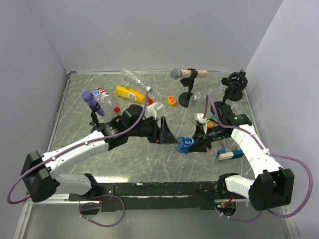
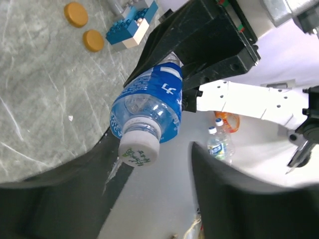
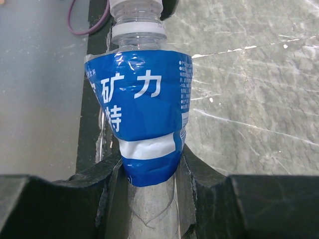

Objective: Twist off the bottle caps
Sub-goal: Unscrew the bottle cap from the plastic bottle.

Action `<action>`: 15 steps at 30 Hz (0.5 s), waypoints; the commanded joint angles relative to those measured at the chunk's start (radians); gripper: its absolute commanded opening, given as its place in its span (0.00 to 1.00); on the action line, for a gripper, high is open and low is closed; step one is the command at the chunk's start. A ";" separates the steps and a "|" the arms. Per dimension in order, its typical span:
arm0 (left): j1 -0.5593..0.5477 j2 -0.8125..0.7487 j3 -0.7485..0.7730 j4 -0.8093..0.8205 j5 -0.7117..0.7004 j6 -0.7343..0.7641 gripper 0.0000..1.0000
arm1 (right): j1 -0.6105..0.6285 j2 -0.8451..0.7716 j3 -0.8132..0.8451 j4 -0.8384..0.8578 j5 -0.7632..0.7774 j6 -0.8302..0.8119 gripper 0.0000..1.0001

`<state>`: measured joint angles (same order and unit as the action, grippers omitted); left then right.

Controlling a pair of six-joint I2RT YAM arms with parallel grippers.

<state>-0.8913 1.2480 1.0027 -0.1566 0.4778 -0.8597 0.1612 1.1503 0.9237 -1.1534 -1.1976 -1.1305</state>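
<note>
held bottle: blue-label bottle (image 3: 139, 94), lying roughly level above the table (image 1: 124, 159), neck towards the left arm.
right gripper (image 3: 149, 169): closed on the lower body of the blue-label bottle, one finger pressed against each side of it.
left gripper (image 2: 162, 169): at the neck end of the blue-label bottle, jaws apart; nothing clamped.
white cap (image 2: 139, 151): on the neck of the blue-label bottle and between the left fingers, close to one finger (image 2: 75, 199) and clear of the other. Whether it is loosened, cannot tell.
loose caps: two orange-brown caps (image 2: 76, 14) lie flat on the table beyond the blue-label bottle, just beside a blue and white block (image 2: 132, 25). A red cap (image 1: 116, 108) well to the left of that bottle is not loose but on a clear bottle.
capped bottle: small clear bottle (image 2: 218, 144) stands past the blue-label bottle, its white cap on.
yellow bottle (image 1: 130, 93): on its side, far from the blue-label bottle; cap state too small to tell.
progress (judgement): partly done. The loose caps suggest some bottles are opened. At least the held cap and the standing bottle's cap remain.
</note>
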 commanded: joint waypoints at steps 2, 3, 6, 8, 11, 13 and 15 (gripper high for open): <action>0.002 -0.050 0.030 0.054 -0.007 0.019 0.80 | 0.008 -0.017 -0.003 0.027 -0.005 -0.017 0.16; 0.003 -0.061 0.028 0.057 -0.013 0.051 0.83 | 0.008 -0.018 -0.002 0.027 -0.005 -0.018 0.16; 0.003 -0.113 0.019 0.042 -0.056 0.169 0.90 | 0.008 -0.017 -0.005 0.032 -0.003 -0.015 0.16; 0.003 -0.172 0.002 0.031 -0.126 0.258 0.96 | 0.008 -0.014 -0.003 0.032 -0.002 -0.015 0.16; 0.003 -0.287 -0.093 0.109 -0.223 0.365 0.97 | 0.008 -0.012 -0.003 0.031 0.000 -0.014 0.16; 0.003 -0.375 -0.175 0.204 -0.258 0.416 0.97 | 0.008 -0.011 -0.006 0.035 0.001 -0.011 0.16; 0.002 -0.459 -0.266 0.323 -0.242 0.490 0.97 | 0.008 -0.012 -0.006 0.037 0.000 -0.011 0.16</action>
<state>-0.8894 0.9127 0.8562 -0.0463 0.2985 -0.5537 0.1612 1.1503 0.9234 -1.1435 -1.1824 -1.1290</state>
